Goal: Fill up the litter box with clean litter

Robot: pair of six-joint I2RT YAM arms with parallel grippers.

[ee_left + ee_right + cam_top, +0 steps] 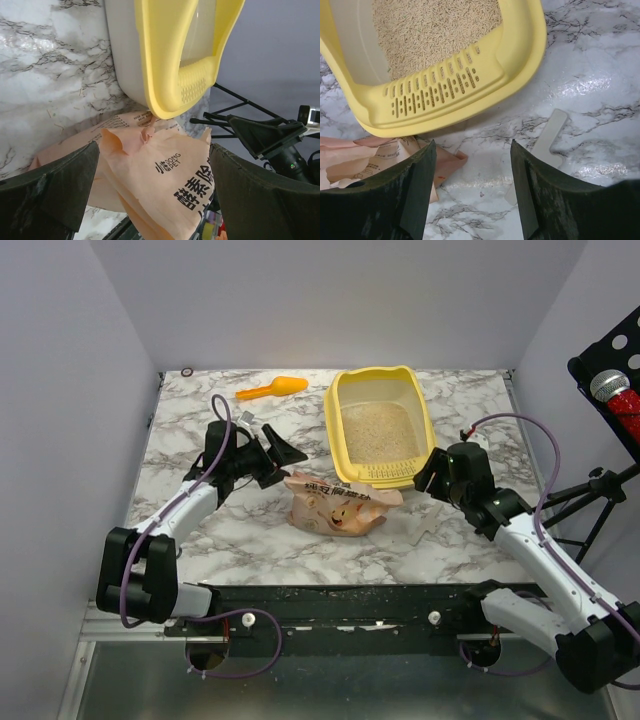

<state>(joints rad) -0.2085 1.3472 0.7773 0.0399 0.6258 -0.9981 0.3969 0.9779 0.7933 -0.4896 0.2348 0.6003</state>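
Note:
The yellow litter box (332, 425) stands at the back centre of the marble table, with beige clean litter (378, 432) covering its floor. A pinkish-tan bag (335, 505) lies crumpled on the table in front of the box. My left gripper (283, 462) is open just left of the bag. In the left wrist view the bag's (165, 175) torn top lies in the wide gap of this gripper (154, 147), unclamped, under the box rim (170, 75). My right gripper (472, 145) is open over bare table by the box's slotted lip (435, 90), and the litter (430, 25) shows beyond.
An orange scoop (272, 389) lies at the back, left of the box. A flat white strip (550, 135) lies on the marble beside my right fingers. A small dark ring (187, 371) sits at the back left corner. A black stand (600, 485) is beyond the table's right edge.

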